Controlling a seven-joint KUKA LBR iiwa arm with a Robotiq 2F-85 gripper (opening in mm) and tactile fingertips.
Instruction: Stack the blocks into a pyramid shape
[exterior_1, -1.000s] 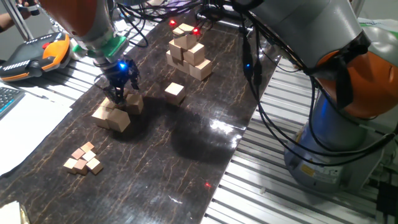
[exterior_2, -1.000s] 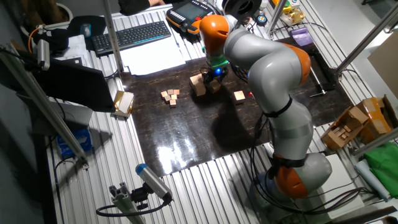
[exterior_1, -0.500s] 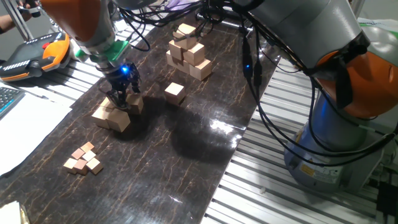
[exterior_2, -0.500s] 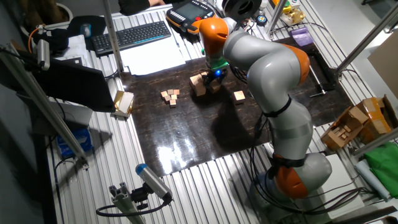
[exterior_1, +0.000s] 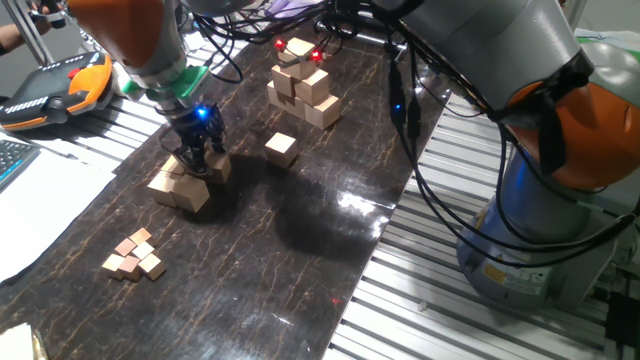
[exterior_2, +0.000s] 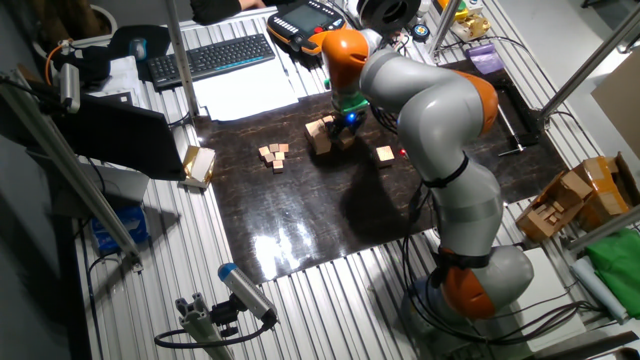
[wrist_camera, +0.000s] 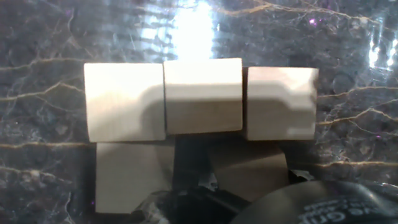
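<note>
Light-tan blocks form a low pile (exterior_1: 183, 190) at the left of the dark mat, also seen in the other fixed view as a pile (exterior_2: 321, 137). My gripper (exterior_1: 196, 162) is down on top of this pile, fingers pointing straight down. The hand view shows three blocks in a row (wrist_camera: 202, 96) and two shadowed blocks (wrist_camera: 127, 174) in front of them, with a dark gap between those two. A dark part of the hand covers the bottom edge, and the fingertips are hidden. One more block (exterior_1: 281, 148) lies alone to the right, apart from the pile.
A taller stack of bigger cubes (exterior_1: 303, 85) stands at the back of the mat. Several tiny pinkish cubes (exterior_1: 135, 255) lie near the front left. The arm's base (exterior_1: 540, 230) and cables fill the right side. A keyboard (exterior_2: 215, 58) and papers lie beyond the mat.
The gripper has shifted slightly down onto the pile. The blocks have not visibly moved.
</note>
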